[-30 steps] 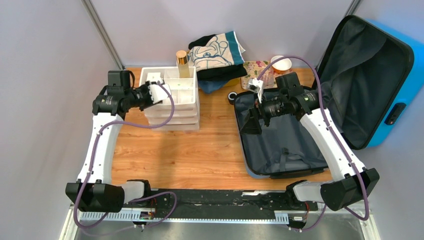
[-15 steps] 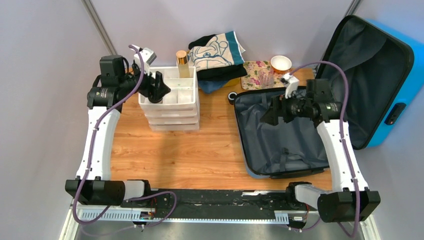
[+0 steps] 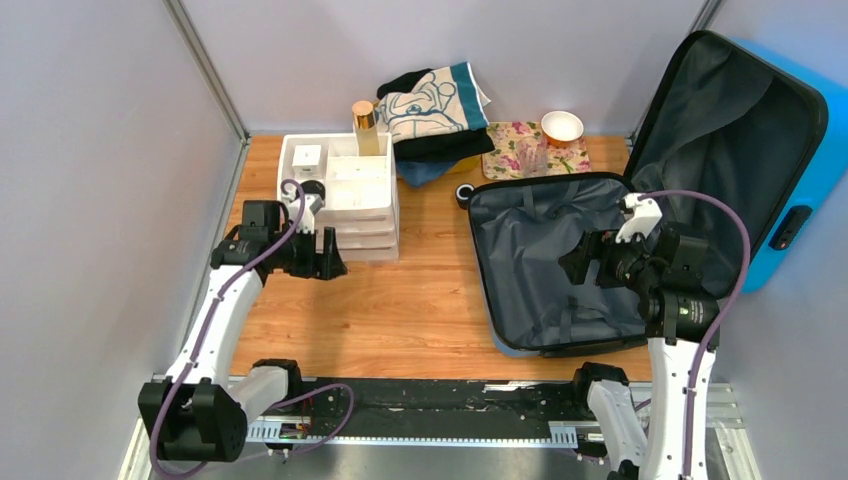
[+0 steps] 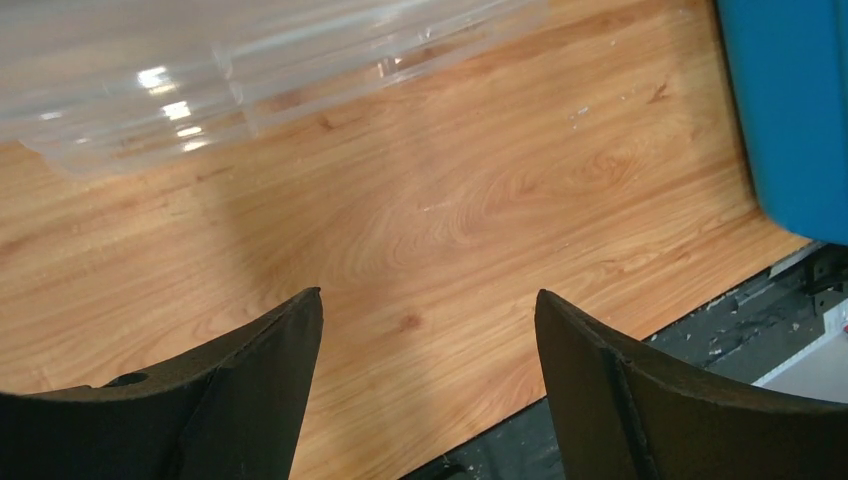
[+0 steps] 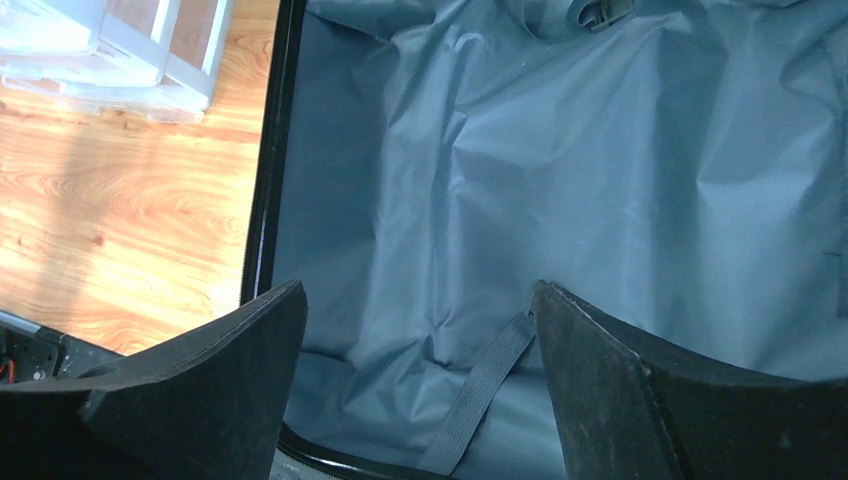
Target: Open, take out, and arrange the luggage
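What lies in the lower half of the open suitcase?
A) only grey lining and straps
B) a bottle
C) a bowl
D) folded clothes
A: the suitcase shows only lining and a strap; clothes, bottle and bowl are outside it.

Readable text, brands, numbers, signs: none in any view.
Folded cloth (image 3: pixel 432 100), well beyond the left gripper (image 3: pixel 322 262): cartoon drawing only; any lettering too small to tell.
Bottle (image 3: pixel 366 130), beyond the same gripper: nothing on it can be read.
Luggage (image 3: pixel 815 160), blue shell to the outer side of the right gripper (image 3: pixel 578 262): nothing legible.
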Controlling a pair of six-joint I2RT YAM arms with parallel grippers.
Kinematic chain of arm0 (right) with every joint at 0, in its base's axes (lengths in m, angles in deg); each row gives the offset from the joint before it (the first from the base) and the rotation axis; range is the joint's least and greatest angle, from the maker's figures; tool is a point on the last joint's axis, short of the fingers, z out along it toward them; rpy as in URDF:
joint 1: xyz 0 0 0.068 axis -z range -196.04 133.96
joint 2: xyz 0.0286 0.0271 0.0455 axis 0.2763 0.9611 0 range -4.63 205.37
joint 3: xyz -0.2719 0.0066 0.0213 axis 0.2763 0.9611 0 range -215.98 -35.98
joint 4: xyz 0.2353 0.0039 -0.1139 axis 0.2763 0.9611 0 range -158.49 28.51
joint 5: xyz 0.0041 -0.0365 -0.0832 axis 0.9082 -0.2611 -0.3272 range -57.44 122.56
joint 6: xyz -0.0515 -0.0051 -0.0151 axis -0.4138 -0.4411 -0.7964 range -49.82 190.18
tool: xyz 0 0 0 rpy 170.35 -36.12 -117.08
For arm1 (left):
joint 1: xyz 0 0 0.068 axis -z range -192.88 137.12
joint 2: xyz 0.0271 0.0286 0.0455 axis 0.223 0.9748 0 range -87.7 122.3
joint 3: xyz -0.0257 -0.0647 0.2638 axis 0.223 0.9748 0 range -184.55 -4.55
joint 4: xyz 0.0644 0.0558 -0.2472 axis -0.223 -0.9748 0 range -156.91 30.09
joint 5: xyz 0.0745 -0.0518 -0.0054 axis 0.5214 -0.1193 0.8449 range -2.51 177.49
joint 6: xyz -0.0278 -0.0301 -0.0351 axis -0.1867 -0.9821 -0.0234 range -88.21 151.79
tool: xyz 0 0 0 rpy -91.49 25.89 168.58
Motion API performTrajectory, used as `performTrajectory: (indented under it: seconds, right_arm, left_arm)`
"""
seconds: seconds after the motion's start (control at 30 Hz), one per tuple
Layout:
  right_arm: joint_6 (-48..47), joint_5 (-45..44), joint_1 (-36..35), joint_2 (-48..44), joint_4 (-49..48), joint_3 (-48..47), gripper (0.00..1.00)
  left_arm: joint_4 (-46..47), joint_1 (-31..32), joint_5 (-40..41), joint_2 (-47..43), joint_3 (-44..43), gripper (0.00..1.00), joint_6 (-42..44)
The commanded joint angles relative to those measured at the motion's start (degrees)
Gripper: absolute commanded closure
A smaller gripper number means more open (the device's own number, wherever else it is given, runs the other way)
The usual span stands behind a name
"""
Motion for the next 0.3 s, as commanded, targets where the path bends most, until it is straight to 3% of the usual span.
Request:
performTrajectory:
  seconds: [0.0, 0.27]
  right_arm:
    - [0.9, -2.1, -0.6, 0.1, -4.2, 0.8, 0.13]
    - [-0.6, -4.3, -2.4, -0.5, -6.2, 3.6, 0.13]
  left_arm:
    - [2.1, 0.7, 1.1, -4.4, 1.5, 0.14, 0.6]
    - [4.8, 1.1, 2.0, -8.4, 3.1, 0.14, 1.3]
